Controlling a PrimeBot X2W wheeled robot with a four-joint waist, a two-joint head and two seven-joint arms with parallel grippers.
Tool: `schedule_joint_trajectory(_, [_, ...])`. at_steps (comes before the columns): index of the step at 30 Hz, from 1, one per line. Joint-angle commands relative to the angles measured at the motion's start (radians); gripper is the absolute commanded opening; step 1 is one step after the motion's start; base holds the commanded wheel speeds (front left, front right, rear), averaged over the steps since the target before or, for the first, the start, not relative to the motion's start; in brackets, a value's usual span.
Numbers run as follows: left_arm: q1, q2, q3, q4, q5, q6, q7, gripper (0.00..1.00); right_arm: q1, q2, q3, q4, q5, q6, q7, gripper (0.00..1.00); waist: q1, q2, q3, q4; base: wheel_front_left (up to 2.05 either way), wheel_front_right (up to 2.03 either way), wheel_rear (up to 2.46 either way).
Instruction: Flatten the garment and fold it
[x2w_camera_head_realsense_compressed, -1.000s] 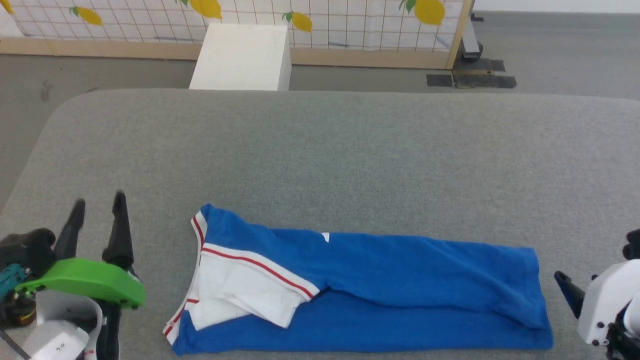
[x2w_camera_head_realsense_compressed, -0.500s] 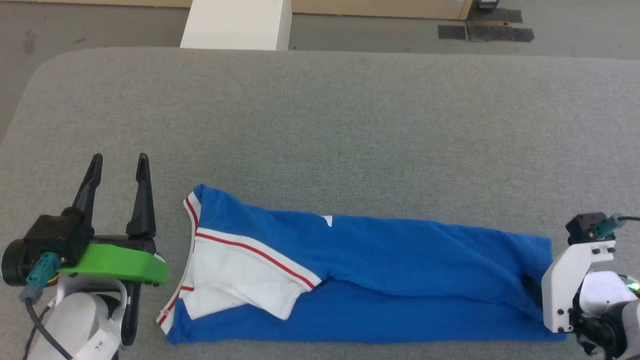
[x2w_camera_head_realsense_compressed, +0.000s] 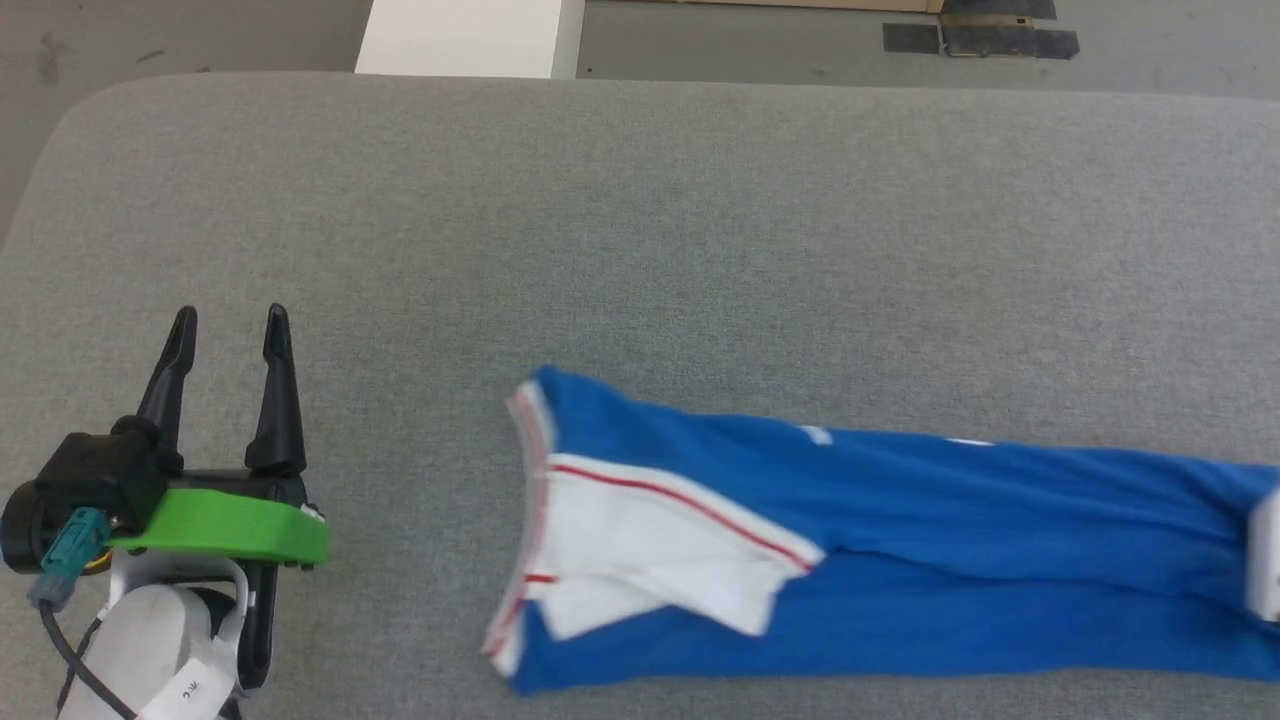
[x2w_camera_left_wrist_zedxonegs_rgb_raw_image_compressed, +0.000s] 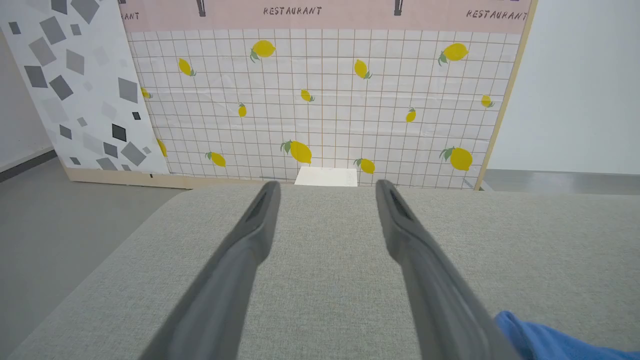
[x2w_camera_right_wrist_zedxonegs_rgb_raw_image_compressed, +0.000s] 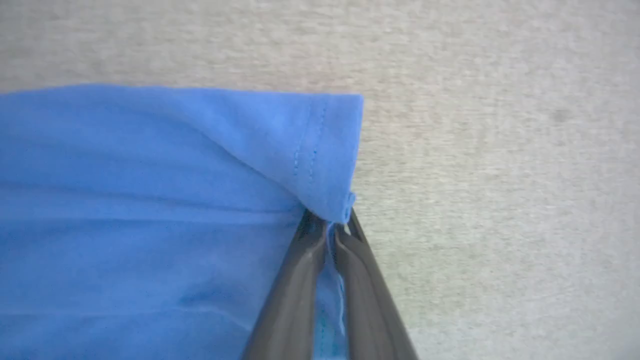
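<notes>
Soft, light, floppy garment (x2w_camera_head_realsense_compressed: 950, 520), best pinched at hem corner (x2w_camera_right_wrist_zedxonegs_rgb_raw_image_compressed: 342, 200), as clenched by right end effector (x2w_camera_right_wrist_zedxonegs_rgb_raw_image_compressed: 327, 222); left end effector (x2w_camera_head_realsense_compressed: 230, 315) released wide.

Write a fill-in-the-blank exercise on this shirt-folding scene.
The right hand is ____ on the blue hem of the garment.
The left hand stands ____, holding nothing.
The sleeve is ____ with red trim.
The garment lies on a ____ fabric surface.
Missing words: shut; open; white; grey.
</notes>
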Motion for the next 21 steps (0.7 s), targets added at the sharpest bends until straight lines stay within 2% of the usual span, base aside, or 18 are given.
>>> schedule_joint_trajectory(1, [0.005,-0.007,0.004,0.008,0.013,-0.008,-0.005,1.00,-0.013,-0.013,-0.029,0.023,-0.037,-0.002,-0.004,0.00,0.0001,-0.0001,0.001,0.002,0.00,0.00,0.00])
schedule_joint_trajectory(5, [0.006,-0.017,0.010,0.024,0.018,-0.018,-0.005,1.00,-0.025,-0.021,-0.076,0.053,-0.100,-0.002,-0.004,0.00,0.0001,-0.0001,-0.006,0.005,0.00,0.00,0.00])
schedule_joint_trajectory(7, [0.009,-0.022,0.009,0.035,0.020,-0.025,-0.005,1.00,-0.024,-0.030,-0.058,0.046,-0.111,-0.002,0.017,0.00,0.0001,-0.0001,-0.018,0.006,0.00,0.00,0.00])
schedule_joint_trajectory(9, [0.013,-0.028,0.009,0.044,0.024,-0.029,-0.005,1.00,-0.004,-0.063,0.005,0.016,-0.119,-0.002,0.074,0.00,0.0001,-0.0001,-0.035,0.005,0.00,0.00,0.00])
schedule_joint_trajectory(13, [0.030,-0.041,0.017,0.047,0.027,-0.032,-0.005,1.00,0.045,-0.123,0.108,-0.140,-0.061,-0.002,0.192,0.00,0.0001,-0.0001,-0.073,0.000,0.00,0.00,0.00])
schedule_joint_trajectory(16, [0.047,-0.048,0.022,0.051,0.031,-0.032,-0.005,1.00,0.095,-0.148,0.165,-0.304,0.016,-0.002,0.291,0.00,0.0001,-0.0001,-0.099,-0.005,0.00,0.00,0.00])
schedule_joint_trajectory(21, [0.068,-0.058,0.026,0.054,0.029,-0.033,-0.005,1.00,0.141,-0.122,0.237,-0.535,0.125,-0.002,0.404,0.00,0.0001,-0.0001,-0.124,-0.010,0.00,0.00,0.00])
